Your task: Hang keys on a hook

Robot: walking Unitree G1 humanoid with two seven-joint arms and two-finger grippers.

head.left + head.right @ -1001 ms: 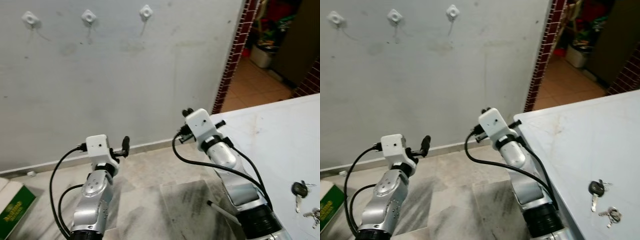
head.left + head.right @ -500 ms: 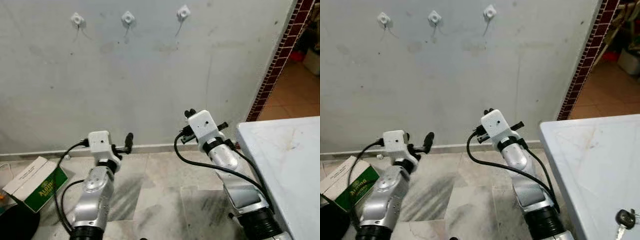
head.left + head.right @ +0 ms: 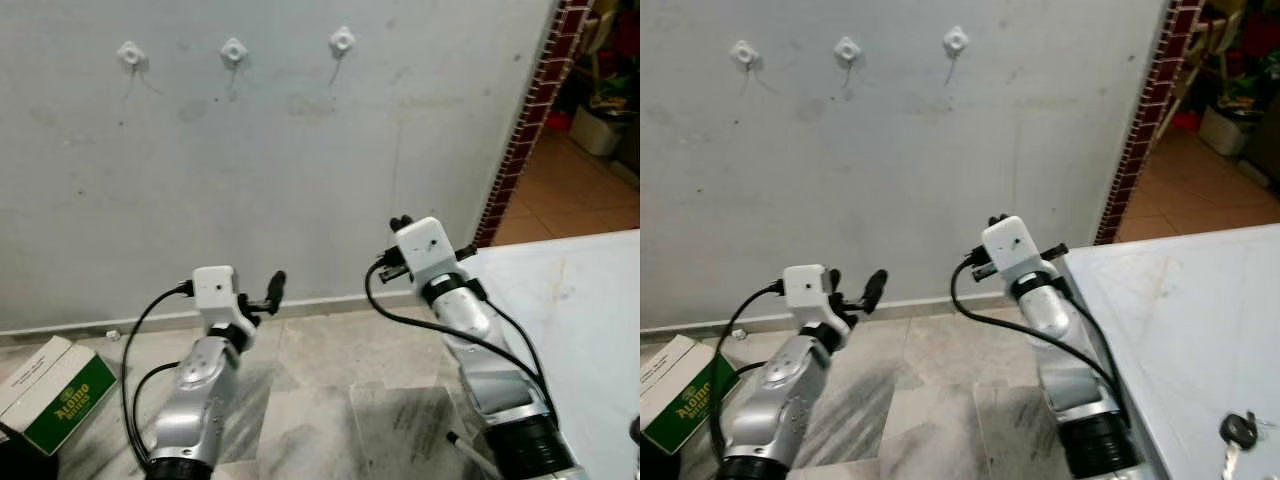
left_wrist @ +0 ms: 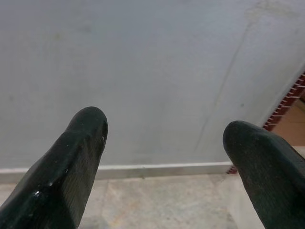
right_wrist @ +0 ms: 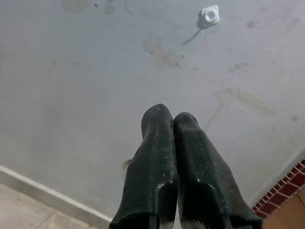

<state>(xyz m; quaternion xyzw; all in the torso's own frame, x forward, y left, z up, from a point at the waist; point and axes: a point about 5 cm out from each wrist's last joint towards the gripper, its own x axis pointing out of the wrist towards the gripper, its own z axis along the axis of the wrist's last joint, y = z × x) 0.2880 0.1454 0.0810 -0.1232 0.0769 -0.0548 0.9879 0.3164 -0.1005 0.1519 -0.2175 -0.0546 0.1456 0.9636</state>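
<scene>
- Two grippers, one empty: right gripper (image 5: pixel 172 125) pressed together on a key at frame centre, left gripper (image 4: pixel 164 143) spread wide, lower left.
- Keys (image 3: pixel 1238 432) lie on the table (image 3: pixel 1160 310), lower right corner.
- Three hooks (image 3: pixel 233 50) sit upper left on the wall.
- Best keep the right fingers shut, then carry the key to a hook.

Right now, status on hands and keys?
Left hand open, empty. Right hand shut, holding a key. Keys on the white table. Three hooks bare.

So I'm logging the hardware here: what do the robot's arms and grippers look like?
Both arms are silver metal tubes with white boxy wrist blocks and looping black cables. The left gripper and right gripper each have two long, glossy black fingers with rounded tips.
</scene>
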